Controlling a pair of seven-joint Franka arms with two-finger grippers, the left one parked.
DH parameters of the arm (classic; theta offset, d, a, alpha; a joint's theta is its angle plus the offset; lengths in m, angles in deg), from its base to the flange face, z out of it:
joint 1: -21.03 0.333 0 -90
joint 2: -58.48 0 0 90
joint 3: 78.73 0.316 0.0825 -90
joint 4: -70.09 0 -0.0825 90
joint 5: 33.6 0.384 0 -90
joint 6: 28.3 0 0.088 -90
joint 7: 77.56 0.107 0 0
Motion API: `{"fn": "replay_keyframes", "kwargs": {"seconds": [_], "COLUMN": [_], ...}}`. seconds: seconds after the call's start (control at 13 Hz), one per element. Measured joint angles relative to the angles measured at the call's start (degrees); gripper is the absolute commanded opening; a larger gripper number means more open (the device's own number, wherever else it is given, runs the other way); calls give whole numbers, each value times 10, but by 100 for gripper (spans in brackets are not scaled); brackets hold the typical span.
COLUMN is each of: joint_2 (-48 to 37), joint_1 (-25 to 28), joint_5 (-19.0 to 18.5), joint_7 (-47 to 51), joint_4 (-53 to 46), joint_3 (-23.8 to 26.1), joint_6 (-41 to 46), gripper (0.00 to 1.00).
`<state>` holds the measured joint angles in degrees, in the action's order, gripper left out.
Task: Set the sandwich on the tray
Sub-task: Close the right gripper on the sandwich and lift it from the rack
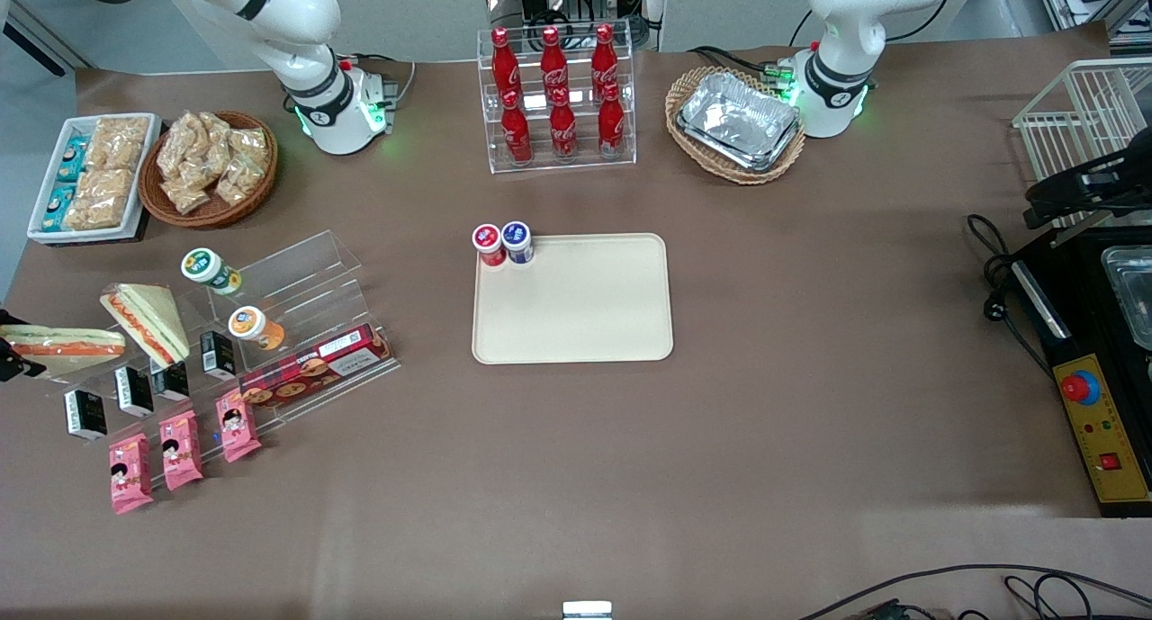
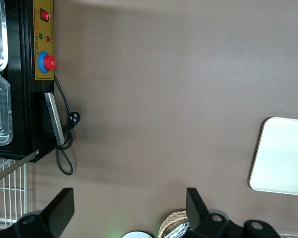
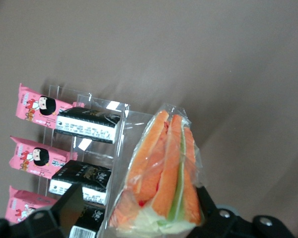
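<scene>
The sandwich [image 1: 63,345] is a clear-wrapped wedge with orange and green layers, at the working arm's end of the table beside the acrylic stand. My right gripper [image 1: 11,361] is at that edge, mostly out of the front view. In the right wrist view the gripper [image 3: 139,194] is open, and the sandwich [image 3: 161,178] stands between its fingers. One finger [image 3: 208,210] is close against the wrap, the other finger [image 3: 69,206] is a little apart from it. The cream tray [image 1: 576,323] lies flat mid-table, also seen in the left wrist view [image 2: 283,158].
A second wedge sandwich [image 1: 146,321] leans on the clear stand [image 1: 297,278] with black boxes [image 3: 88,125], pink packs [image 3: 37,107], cookies and two cups. Red and blue cups [image 1: 504,242] stand on the tray's corner. A cola rack [image 1: 556,98] and baskets stand farther from the camera.
</scene>
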<state>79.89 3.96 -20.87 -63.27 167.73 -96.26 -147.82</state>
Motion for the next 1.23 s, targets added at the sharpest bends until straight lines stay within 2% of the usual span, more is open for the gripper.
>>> {"fn": "replay_keyframes", "kwargs": {"seconds": [0.38, 0.54, 0.62, 0.69, 0.77, 1.0, 1.23], "joint_2": [0, 0, 0, 0, 0, -1, 4], "joint_1": [-4, -5, -5, -5, -5, -5, -5], "joint_5": [0, 0, 0, 0, 0, 1, 1], "joint_7": [-49, -63, -71, -79, -89, -133, -177], "joint_4": [1, 1, 1, 1, 0, -7, -20], "joint_3": [-1, -1, -1, -1, -1, -1, -1], "joint_6": [0, 0, 0, 0, 0, -1, 7], "gripper": [73, 61, 52, 49, 39, 30, 30]}}
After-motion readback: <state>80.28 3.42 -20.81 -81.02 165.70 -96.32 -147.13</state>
